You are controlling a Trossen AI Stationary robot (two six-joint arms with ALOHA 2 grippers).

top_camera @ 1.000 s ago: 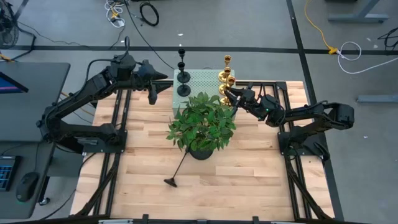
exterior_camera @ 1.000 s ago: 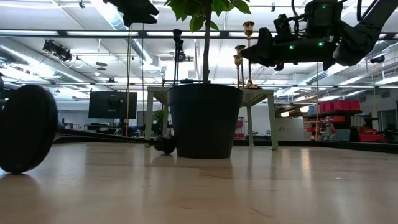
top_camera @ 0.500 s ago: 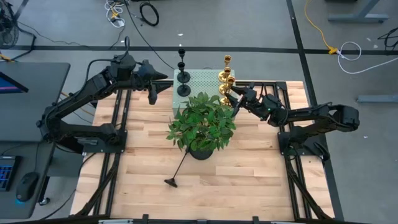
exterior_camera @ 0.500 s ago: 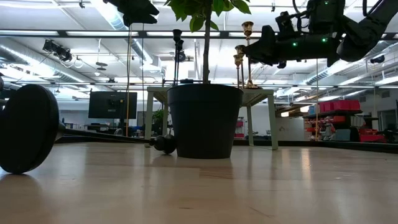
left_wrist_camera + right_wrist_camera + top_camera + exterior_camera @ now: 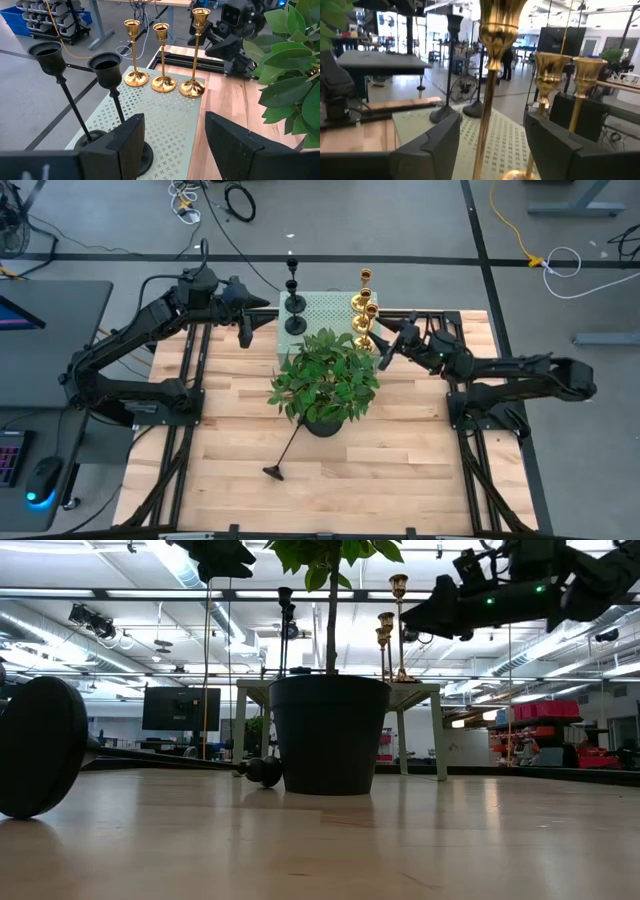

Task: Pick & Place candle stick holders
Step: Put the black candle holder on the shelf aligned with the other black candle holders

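Three gold candle stick holders stand upright on their round bases on the pale green perforated box. Two black ones stand at the box's other end. Another black one lies on its side on the table, in front of the potted plant. My right gripper is open, with the tallest gold holder's stem between its fingers and clear of both. It shows by the box's right end. My left gripper hovers open, raised near the box's left end, with nothing between its fingers.
A leafy potted plant in a black pot stands mid-table, just in front of the box and between the arms. The lying holder's round base is near the table's front. Bare wood lies left and right of the pot.
My right gripper has opened and let go of the tallest gold holder, which stays upright on the box. It has then drawn back a little toward the table's right edge.
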